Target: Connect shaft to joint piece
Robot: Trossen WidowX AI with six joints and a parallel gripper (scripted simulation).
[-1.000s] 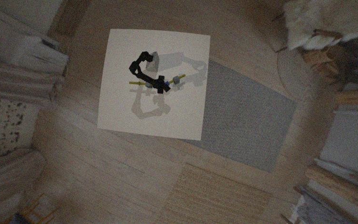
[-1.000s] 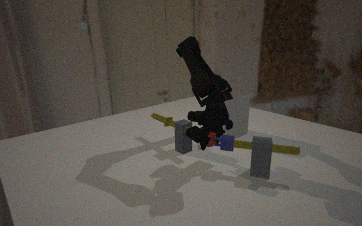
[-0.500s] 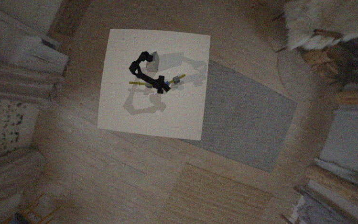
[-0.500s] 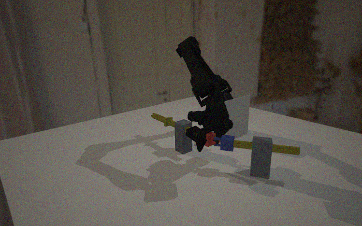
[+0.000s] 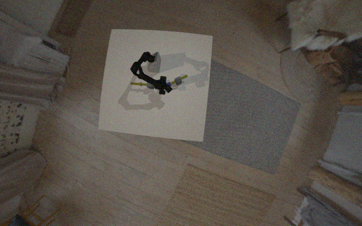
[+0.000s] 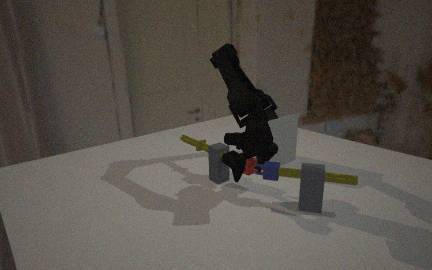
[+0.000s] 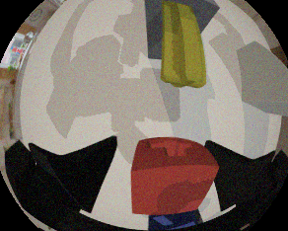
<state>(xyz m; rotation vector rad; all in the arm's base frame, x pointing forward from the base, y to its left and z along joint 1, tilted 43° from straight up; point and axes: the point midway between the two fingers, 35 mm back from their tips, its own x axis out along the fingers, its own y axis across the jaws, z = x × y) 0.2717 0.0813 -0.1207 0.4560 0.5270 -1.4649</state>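
The red joint piece [image 6: 251,166] [image 7: 174,185] sits hinged at the blue fork [image 6: 271,170] [image 7: 177,220] on the first yellow shaft [image 5: 184,76] [image 6: 341,178], which passes through its grey block [image 5: 178,80] [image 6: 311,187]. The second yellow shaft [image 5: 135,83] [image 6: 188,139] [image 7: 183,49] runs through the other grey block [image 6: 218,164] [image 7: 156,39]. Its near end stands apart from the red piece in the wrist view. My gripper [image 7: 163,144] is open, with one finger on each side of the red piece. A gap shows at the left finger; contact at the right finger is unclear. The opening is only partly visible.
A grey upright panel [image 5: 155,65] [image 6: 286,142] [image 7: 268,81] stands behind the arm in the exterior view, and to the right in the wrist view. Everything is on a white table [image 5: 137,120] [image 6: 109,244]. Arm shadows cross the table.
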